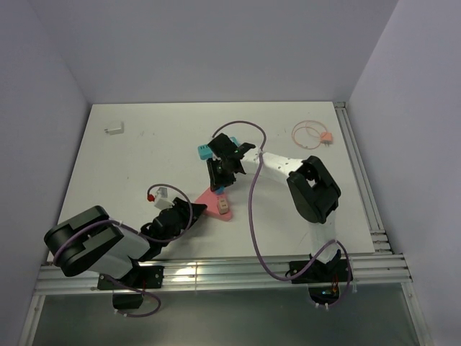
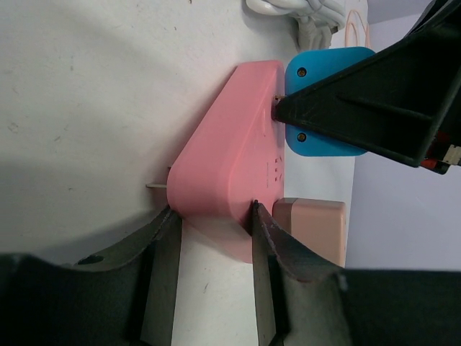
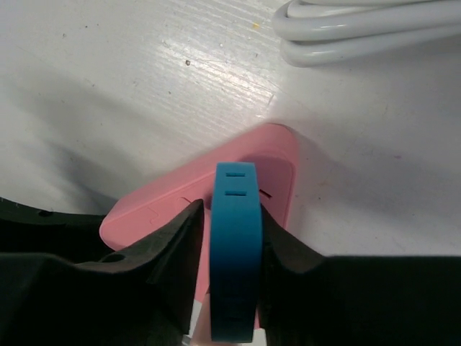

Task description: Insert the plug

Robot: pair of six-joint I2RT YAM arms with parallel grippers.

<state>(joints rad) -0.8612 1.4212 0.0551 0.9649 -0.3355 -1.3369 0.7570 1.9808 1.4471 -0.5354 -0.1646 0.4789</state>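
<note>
- blue plug [image 3: 234, 252] stands on edge on top face of pink socket block [image 3: 277, 162], near centre of table [image 1: 144, 158]
- plug touches the block; can't tell if the pins are fully in
- right gripper [image 3: 234, 209] is slightly open around the blue plug, one finger by each broad side
- left gripper [image 2: 212, 213] pinches the narrow end of the pink socket block, fingertips [image 2: 268, 231] touching both its sides and holding it on the table
- peach plug [image 2: 313, 223] sits in the same block, just beside the left gripper's finger
- white cable [image 3: 360, 32] lies coiled on the table just past the block
- second teal adapter [image 1: 205, 151] lies behind the right gripper
- orange cord loop with small plug [image 1: 317, 135] at far right, well apart
- small white part [image 1: 114, 129] near far left corner
- small red-and-white piece [image 1: 157, 193] is part of the left arm
</note>
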